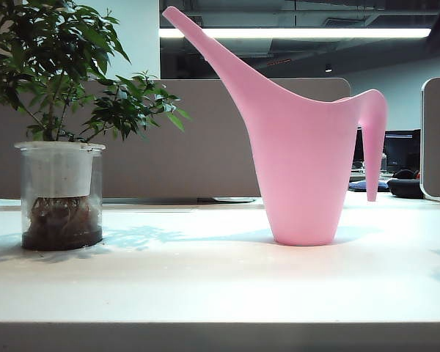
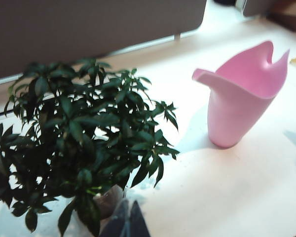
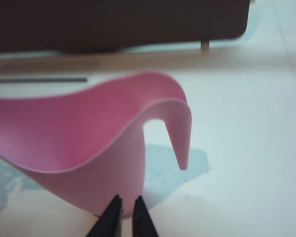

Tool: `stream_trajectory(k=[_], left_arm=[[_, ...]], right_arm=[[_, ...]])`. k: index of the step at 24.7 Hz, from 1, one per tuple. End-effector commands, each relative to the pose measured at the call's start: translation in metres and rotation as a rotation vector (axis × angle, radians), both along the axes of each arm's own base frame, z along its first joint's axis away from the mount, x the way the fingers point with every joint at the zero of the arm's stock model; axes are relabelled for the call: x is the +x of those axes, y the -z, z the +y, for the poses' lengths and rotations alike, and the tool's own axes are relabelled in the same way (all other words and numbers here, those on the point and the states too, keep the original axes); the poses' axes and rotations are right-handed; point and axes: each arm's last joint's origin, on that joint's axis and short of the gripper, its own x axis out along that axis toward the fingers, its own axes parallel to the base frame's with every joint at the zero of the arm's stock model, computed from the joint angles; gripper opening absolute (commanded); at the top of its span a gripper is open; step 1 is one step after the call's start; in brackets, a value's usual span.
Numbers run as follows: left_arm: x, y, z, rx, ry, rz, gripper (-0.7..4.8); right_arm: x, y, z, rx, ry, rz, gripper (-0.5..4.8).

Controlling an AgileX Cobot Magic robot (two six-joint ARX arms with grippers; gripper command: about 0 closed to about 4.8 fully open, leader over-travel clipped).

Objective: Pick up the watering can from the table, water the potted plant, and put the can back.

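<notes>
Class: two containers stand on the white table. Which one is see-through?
The clear cylindrical pot of the bushy green plant, left in the exterior view: roots and soil show through it. The tall pink plastic watering can is opaque.

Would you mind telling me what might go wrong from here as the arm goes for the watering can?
The right gripper is nearly closed and empty near the watering can, not around its handle; advancing like this may nudge the can. The can is tall on a narrow base, so it could tip. The left gripper sits close beside the potted plant and may brush its leaves.

Pink watering can (image 3: 89, 143) upright on white table (image 3: 246, 148), right hand (image 3: 127, 210) nearly closed, empty, short of it.
</notes>
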Motion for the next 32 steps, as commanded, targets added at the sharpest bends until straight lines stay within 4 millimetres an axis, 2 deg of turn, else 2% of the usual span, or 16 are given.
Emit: stream_trajectory(k=[1, 2, 4, 6, 7, 8, 13, 14, 17, 20, 23, 24, 28, 32], left_arm=[[0.002, 0.012, -0.003, -0.006, 0.022, -0.008, -0.05], [0.002, 0.028, -0.005, -0.01, 0.039, -0.018, -0.05], [0.001, 0.044, -0.006, -0.019, 0.054, -0.04, -0.05], [-0.002, 0.086, -0.006, -0.051, 0.056, -0.082, -0.05], [-0.003, 0.096, -0.005, -0.061, 0.048, -0.078, -0.05], [-0.002, 0.116, -0.005, -0.087, 0.021, -0.085, -0.05], [0.002, 0.159, -0.007, -0.127, 0.019, -0.162, -0.05], [0.003, 0.175, -0.007, -0.131, 0.015, -0.176, -0.05], [0.006, 0.203, -0.006, -0.114, -0.055, -0.171, -0.05], [0.012, 0.227, -0.007, -0.128, -0.088, -0.22, -0.05], [0.013, 0.24, -0.007, -0.142, -0.077, -0.242, -0.05], [0.014, 0.245, -0.006, -0.141, -0.084, -0.243, -0.05], [0.015, 0.254, -0.003, -0.15, -0.026, -0.225, -0.05], [0.014, 0.25, 0.0, -0.164, -0.038, -0.27, -0.05]], right_arm=[[-0.029, -0.007, -0.002, 0.008, 0.004, 0.006, 0.49], [-0.049, -0.006, -0.004, -0.013, -0.001, 0.037, 0.48], [-0.067, -0.005, -0.006, -0.023, -0.001, 0.065, 0.48], [-0.093, -0.006, -0.01, -0.048, 0.059, 0.006, 0.48], [-0.1, -0.006, -0.011, -0.05, 0.075, -0.032, 0.48], [-0.111, -0.003, -0.012, -0.048, 0.099, -0.104, 0.48], [-0.13, 0.019, -0.016, -0.044, 0.16, -0.242, 0.39], [-0.132, 0.031, -0.016, -0.034, 0.161, -0.299, 0.39], [-0.125, 0.059, -0.015, -0.005, 0.158, -0.384, 0.4], [-0.106, 0.095, -0.013, -0.021, 0.15, -0.283, 0.26], [-0.101, 0.112, -0.013, -0.007, 0.152, -0.23, 0.25], [-0.098, 0.12, -0.013, -0.015, 0.15, -0.207, 0.08], [-0.094, 0.134, -0.01, -0.063, 0.06, -0.198, -0.05], [-0.09, 0.147, -0.01, -0.095, 0.05, -0.197, -0.05]])
